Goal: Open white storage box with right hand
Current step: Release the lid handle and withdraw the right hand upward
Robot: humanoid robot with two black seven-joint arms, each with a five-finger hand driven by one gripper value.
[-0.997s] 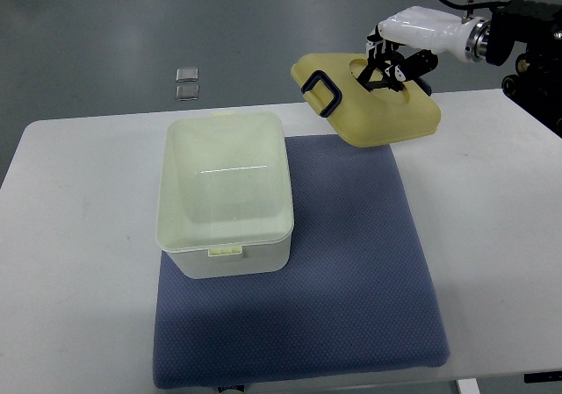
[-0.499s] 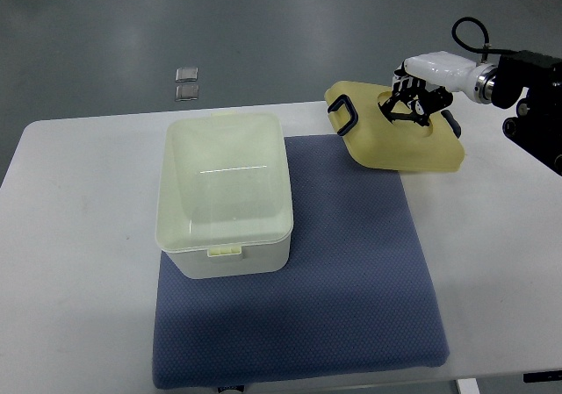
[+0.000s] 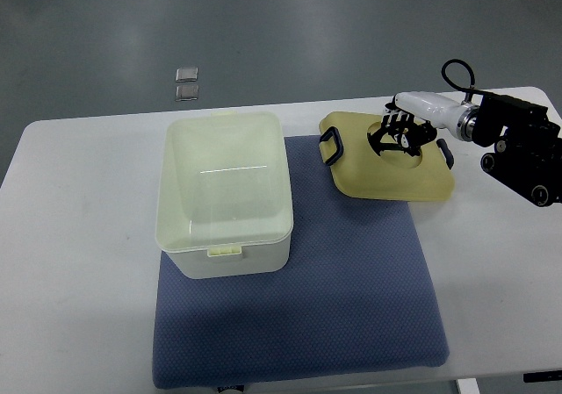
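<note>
The white storage box [image 3: 224,192] stands open on the left part of the blue mat [image 3: 351,271], with no lid on it. Its pale yellow lid [image 3: 386,168], with dark clips at both ends, is held nearly flat to the right, just above the mat and the table. My right hand [image 3: 402,136] comes in from the right edge, and its dark fingers are curled into the recess at the middle of the lid. No left arm shows.
The white table [image 3: 79,236] carries the mat. Two small square plates [image 3: 187,83] lie on the grey floor beyond the table's far edge. My right forearm [image 3: 514,144] hangs over the table's right part.
My right hand is lowering the lid from its tilted position in the air down towards the mat and table, to the right of the box.
</note>
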